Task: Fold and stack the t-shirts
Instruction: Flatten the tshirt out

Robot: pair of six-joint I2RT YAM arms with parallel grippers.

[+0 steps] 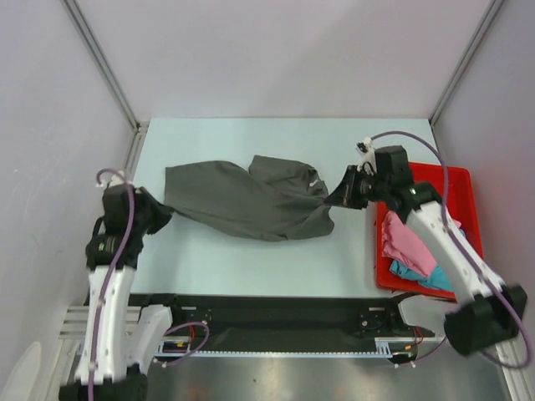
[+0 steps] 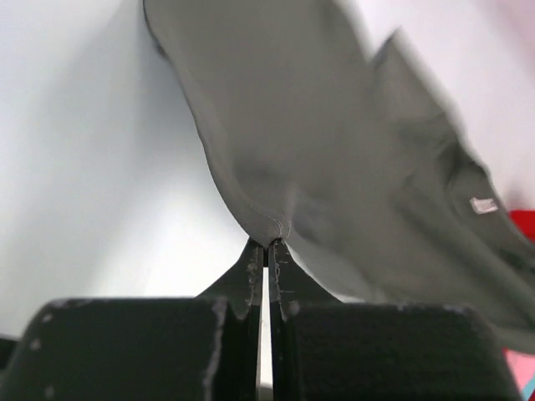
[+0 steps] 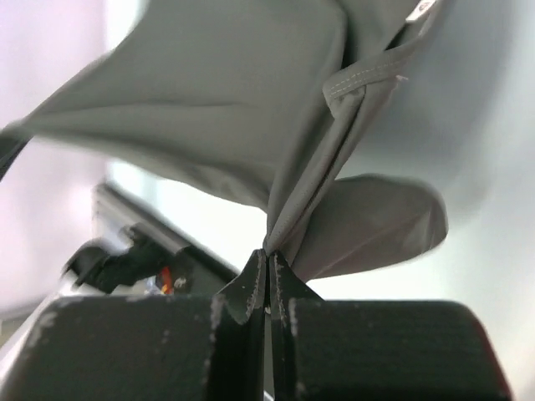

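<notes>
The dark charcoal-grey t-shirt (image 1: 251,199) hangs stretched between my two grippers above the pale table (image 1: 251,267), sagging in the middle. My left gripper (image 1: 164,210) is shut on its left edge; in the left wrist view the cloth (image 2: 334,150) fans out from the pinched tips (image 2: 269,244). My right gripper (image 1: 336,194) is shut on the right edge near the collar, where a folded hem (image 3: 334,142) runs up from the tips (image 3: 268,253). A pink t-shirt (image 1: 410,246) and a turquoise-blue t-shirt (image 1: 418,273) lie crumpled in the red tray (image 1: 461,188).
The red tray stands at the table's right side, under my right arm. White enclosure walls and metal frame posts (image 1: 100,58) ring the table. A black rail (image 1: 276,313) with cables runs along the near edge.
</notes>
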